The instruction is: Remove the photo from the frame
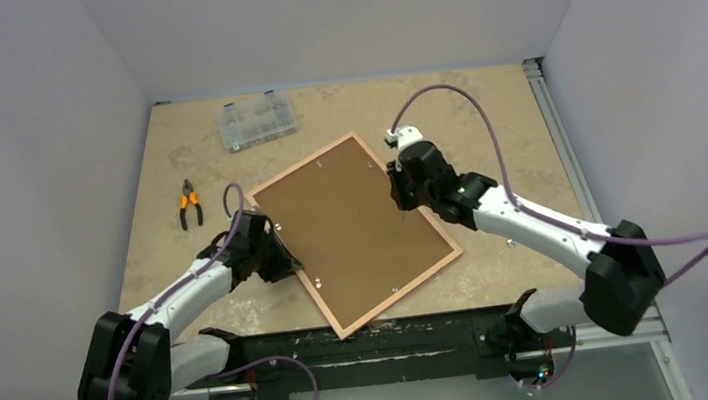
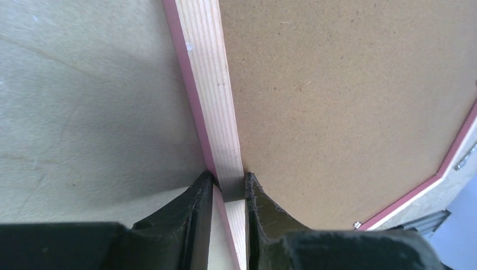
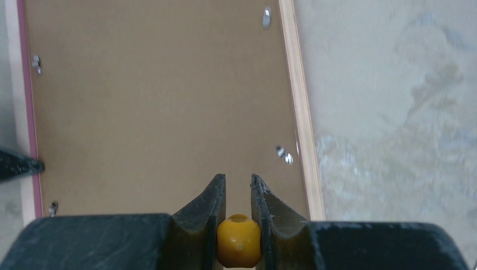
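Observation:
The pink frame (image 1: 401,293) lies face down and skewed on the table, filled by its brown backing board (image 1: 353,225). The photo is hidden under that board. My left gripper (image 1: 288,258) is shut on the frame's left rail; in the left wrist view its jaws (image 2: 229,179) pinch the pale wooden rear edge (image 2: 211,84). My right gripper (image 1: 395,187) hovers over the board near the frame's right rail (image 3: 301,112). Its jaws (image 3: 238,180) are shut on the yellow handle of a tool. A small metal clip (image 3: 283,154) sits just ahead of the tips.
A clear plastic compartment box (image 1: 257,121) stands at the back of the table. Orange-handled pliers (image 1: 190,205) lie left of the frame. An aluminium rail (image 1: 554,137) runs along the table's right edge. More clips (image 3: 266,16) dot the board's border.

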`<action>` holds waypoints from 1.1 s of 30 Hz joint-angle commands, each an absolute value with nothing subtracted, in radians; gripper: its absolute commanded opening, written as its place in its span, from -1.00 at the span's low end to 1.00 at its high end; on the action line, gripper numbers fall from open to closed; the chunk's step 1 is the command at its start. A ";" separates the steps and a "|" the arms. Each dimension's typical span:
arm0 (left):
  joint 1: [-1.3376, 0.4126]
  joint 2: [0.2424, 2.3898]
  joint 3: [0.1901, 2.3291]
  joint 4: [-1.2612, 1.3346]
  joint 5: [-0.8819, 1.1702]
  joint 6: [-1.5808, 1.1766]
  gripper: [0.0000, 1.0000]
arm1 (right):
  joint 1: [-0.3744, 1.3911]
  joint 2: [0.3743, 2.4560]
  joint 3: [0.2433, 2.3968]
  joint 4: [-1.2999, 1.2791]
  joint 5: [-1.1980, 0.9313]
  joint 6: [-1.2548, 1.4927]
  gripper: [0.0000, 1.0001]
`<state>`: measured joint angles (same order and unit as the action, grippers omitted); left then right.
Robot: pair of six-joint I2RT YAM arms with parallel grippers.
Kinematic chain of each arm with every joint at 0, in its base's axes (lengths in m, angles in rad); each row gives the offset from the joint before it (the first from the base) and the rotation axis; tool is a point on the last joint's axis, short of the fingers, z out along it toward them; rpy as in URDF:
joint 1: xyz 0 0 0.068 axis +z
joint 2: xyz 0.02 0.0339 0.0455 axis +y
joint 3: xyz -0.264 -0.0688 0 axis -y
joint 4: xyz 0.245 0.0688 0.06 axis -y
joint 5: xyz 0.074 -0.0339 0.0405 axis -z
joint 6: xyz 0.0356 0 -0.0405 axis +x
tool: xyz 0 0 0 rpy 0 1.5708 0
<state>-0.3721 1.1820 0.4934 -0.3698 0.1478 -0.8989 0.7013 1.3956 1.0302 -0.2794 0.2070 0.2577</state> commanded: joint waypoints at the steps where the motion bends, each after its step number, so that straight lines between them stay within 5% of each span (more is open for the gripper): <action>1: -0.383 1.118 0.406 -0.349 0.284 -0.905 -0.70 | 0.704 1.189 0.877 -0.419 0.211 0.392 -1.00; 8: -0.397 0.739 0.417 -0.484 0.275 -0.761 0.37 | 0.705 0.833 0.734 -0.573 0.283 0.481 -1.00; 13: -0.609 0.694 0.525 -0.444 0.243 -0.609 0.75 | 0.704 0.638 0.771 -0.643 0.293 0.559 -1.00; 20: -1.094 1.083 0.758 -0.352 0.015 -0.479 0.82 | 0.705 0.450 0.918 -0.769 0.390 0.643 -1.00; 25: -1.317 1.430 1.015 -0.405 -0.194 -0.396 0.56 | 0.705 0.339 1.016 -0.859 0.481 0.664 -1.00; 33: -1.401 1.789 1.259 -0.536 -0.355 -0.426 0.02 | 0.706 0.244 1.063 -0.996 0.506 0.713 -1.00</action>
